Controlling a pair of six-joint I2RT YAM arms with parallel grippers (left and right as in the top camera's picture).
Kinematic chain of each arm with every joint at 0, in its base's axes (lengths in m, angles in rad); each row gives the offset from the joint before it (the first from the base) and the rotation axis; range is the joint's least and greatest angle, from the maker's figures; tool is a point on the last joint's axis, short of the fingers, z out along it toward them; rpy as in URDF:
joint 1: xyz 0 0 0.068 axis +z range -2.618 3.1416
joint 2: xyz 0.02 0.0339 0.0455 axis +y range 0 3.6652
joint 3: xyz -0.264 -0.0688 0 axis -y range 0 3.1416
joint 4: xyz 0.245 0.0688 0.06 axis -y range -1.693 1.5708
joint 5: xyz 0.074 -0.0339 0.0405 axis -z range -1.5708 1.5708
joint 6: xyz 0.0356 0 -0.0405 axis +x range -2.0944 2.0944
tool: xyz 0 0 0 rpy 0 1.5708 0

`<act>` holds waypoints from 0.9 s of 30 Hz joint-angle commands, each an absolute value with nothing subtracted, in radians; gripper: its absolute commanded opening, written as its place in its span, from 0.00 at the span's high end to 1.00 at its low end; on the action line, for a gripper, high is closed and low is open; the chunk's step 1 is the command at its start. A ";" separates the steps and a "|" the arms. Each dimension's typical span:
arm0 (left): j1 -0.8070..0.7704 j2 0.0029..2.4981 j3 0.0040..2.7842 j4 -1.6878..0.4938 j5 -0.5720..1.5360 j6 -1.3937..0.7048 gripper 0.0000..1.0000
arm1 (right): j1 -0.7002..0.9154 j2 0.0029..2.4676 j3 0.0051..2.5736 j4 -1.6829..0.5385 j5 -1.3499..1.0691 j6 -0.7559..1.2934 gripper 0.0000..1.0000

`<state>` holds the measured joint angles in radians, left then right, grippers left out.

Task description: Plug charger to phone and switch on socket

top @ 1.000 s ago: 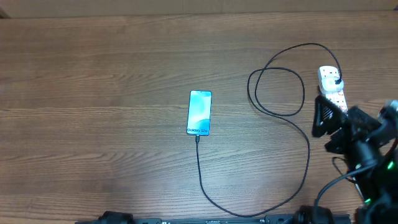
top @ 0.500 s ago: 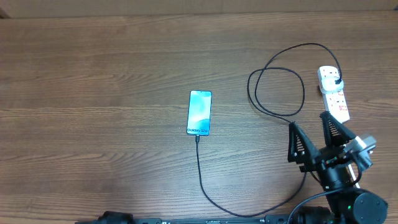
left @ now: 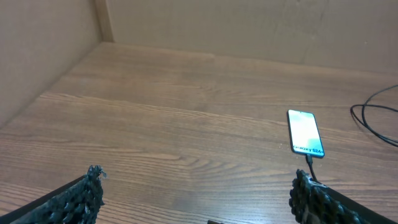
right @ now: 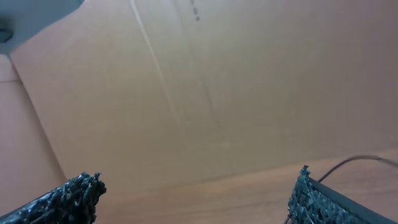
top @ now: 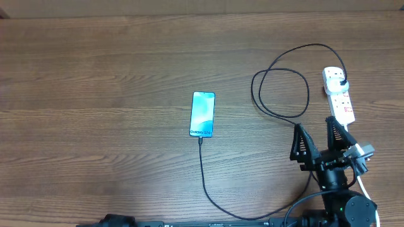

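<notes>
The phone (top: 202,114) lies screen up in the middle of the table, its blue screen lit, and shows in the left wrist view (left: 305,132) too. The black charger cable (top: 208,183) runs from the phone's near end, sweeps right, loops (top: 281,91) and ends in a white plug (top: 341,82) seated in the white socket strip (top: 338,94) at the far right. My right gripper (top: 314,141) is open and empty, just in front of the strip. My left gripper (left: 196,196) is open and empty, raised near the table's front left.
A brown cardboard wall (left: 50,50) stands at the left and back of the wooden table (top: 95,94). The strip's thick white cord (top: 365,184) runs down beside my right arm. A stretch of cable (left: 373,115) shows at the right of the left wrist view.
My right arm has swung back from the socket strip toward the table's front edge and turned upright, fingers pointing away. The phone, cable and strip have not moved.
</notes>
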<state>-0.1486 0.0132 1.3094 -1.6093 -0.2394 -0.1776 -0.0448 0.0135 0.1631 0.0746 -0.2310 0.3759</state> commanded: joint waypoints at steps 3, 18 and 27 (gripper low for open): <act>-0.142 0.004 1.311 -1.610 -0.232 -0.187 0.00 | -0.039 0.003 0.080 0.146 -0.176 0.365 0.00; -0.142 0.004 1.311 -1.610 -0.232 -0.187 0.00 | -0.039 0.002 0.007 0.104 -0.113 0.357 0.00; -0.142 0.004 1.311 -1.610 -0.232 -0.187 0.00 | -0.039 0.002 0.007 -0.078 -0.057 0.325 0.00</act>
